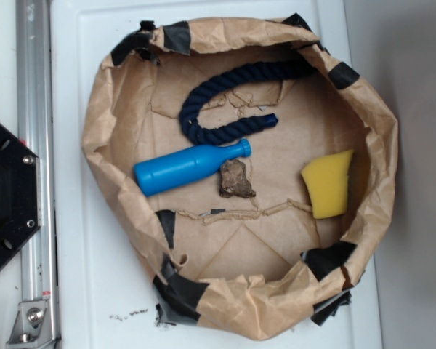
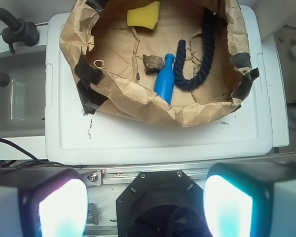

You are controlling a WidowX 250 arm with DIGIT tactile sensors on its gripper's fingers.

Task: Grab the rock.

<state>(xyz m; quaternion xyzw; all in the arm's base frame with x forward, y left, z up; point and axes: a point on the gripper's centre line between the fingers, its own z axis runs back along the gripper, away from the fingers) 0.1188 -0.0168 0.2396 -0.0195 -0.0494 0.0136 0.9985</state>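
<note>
Overhead, a crumpled brown paper basin (image 1: 102, 138), patched at the rim with black tape, sits on a white surface (image 1: 80, 247). Near the middle of the basin floor lies the rock (image 1: 235, 179), a small jagged brown-grey lump. Just to its left, a blue bottle (image 1: 185, 169) lies on its side, its neck pointing right and ending just above the rock. Above them a dark blue rope (image 1: 221, 109) curls in a loop. A yellow sponge (image 1: 327, 183) rests at the right, near the basin wall and well apart from the rock. From the wrist view, the gripper (image 2: 145, 205) fills the bottom of the frame, its two fingers (image 2: 61, 207) spread wide at the lower left and lower right, holding nothing. It sits back over a black base, well away from the basin in the upper half of that frame.
</note>
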